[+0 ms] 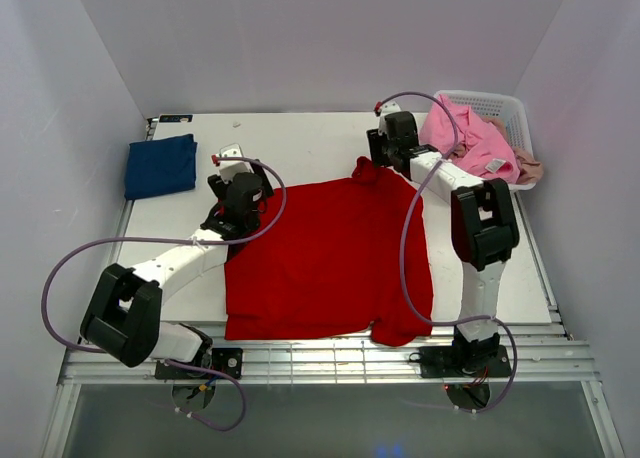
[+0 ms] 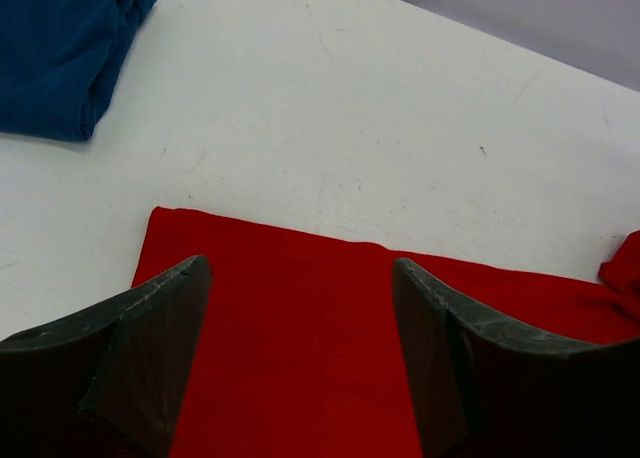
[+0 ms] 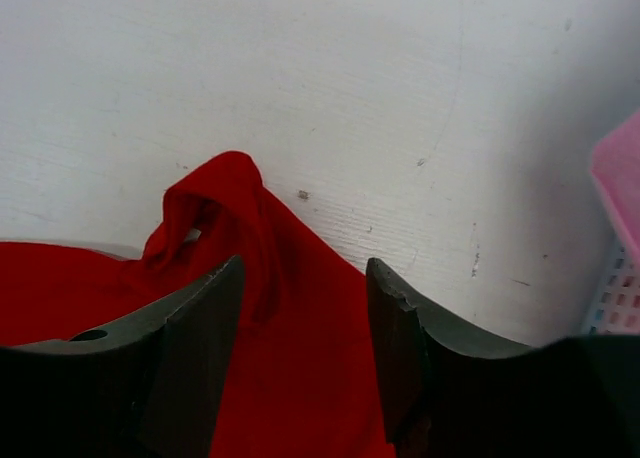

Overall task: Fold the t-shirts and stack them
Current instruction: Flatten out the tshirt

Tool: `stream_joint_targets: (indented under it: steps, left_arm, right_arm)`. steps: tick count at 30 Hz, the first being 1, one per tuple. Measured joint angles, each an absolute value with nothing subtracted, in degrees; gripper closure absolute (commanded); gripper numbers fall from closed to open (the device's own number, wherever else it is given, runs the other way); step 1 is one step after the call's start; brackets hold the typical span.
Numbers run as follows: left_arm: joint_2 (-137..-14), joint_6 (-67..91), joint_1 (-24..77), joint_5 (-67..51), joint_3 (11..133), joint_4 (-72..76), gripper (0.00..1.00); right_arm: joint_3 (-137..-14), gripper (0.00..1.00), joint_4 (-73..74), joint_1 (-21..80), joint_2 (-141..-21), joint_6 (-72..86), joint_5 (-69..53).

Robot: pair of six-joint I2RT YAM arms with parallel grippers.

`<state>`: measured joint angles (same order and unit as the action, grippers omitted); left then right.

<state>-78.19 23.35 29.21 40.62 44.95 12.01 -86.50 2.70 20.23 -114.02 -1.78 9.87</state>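
- Top view: red shirt (image 1: 330,258) spread flat mid-surface (image 1: 300,143). Navy shirt (image 1: 160,165) folded at far left. Pink shirt (image 1: 470,138) heaped in basket (image 1: 505,106).
- Left arm bent low, left pincer (image 1: 255,190) at the red shirt's far left corner. Right arm stretched out, right pincer (image 1: 378,156) at the bunched far sleeve.
- Left wrist: jaws wide apart over the red edge, holding nothing.
- Right wrist: jaws apart, red sleeve fold between them, not clamped.

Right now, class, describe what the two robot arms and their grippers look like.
Both the left arm and right arm have white links with bulky black joint housings. A looping lilac cable runs along each. The left gripper and right gripper have dark, wedge-shaped fingers.
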Motion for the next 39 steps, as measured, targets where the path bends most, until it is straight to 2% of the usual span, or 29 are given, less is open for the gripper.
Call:
stream_joint_targets:
  steps: [6, 14, 22, 26, 28, 29, 30, 39]
  left_arm:
    - [-78.3, 24.0, 28.4, 39.0, 44.4, 11.7, 0.17]
    - [-79.0, 24.2, 27.9, 38.3, 42.9, 11.6, 0.17]
    - [-84.7, 25.7, 26.7, 37.5, 42.4, 10.9, 0.18]
    - [-84.9, 26.3, 26.2, 37.0, 41.6, 10.7, 0.18]
    - [-84.9, 26.5, 25.9, 37.0, 41.6, 10.6, 0.19]
    - [-84.8, 26.6, 25.7, 37.0, 41.5, 10.7, 0.19]
    - [-84.6, 26.6, 25.6, 37.0, 41.5, 10.7, 0.19]
    - [-83.4, 27.1, 25.1, 36.9, 40.8, 10.7, 0.19]
  right_arm:
    - [-93.8, 0.42, 3.9, 20.2, -123.2, -2.2, 7.0]
    - [-99.0, 0.43, 4.0, 20.2, -125.8, -2.1, 3.4]
    - [-105.8, 0.46, 5.1, 20.2, -132.3, -1.6, -0.1]
    - [-105.9, 0.51, 7.2, 20.2, -133.5, -1.4, -0.4]
    - [-105.9, 0.61, 8.0, 20.2, -133.7, -1.3, -0.4]
    - [-105.9, 0.67, 8.4, 20.2, -133.7, -1.2, -0.4]
    - [-105.9, 0.92, 8.6, 20.2, -133.7, -1.2, -0.4]
    - [-104.2, 0.92, 8.6, 20.2, -133.5, -0.4, -0.1]
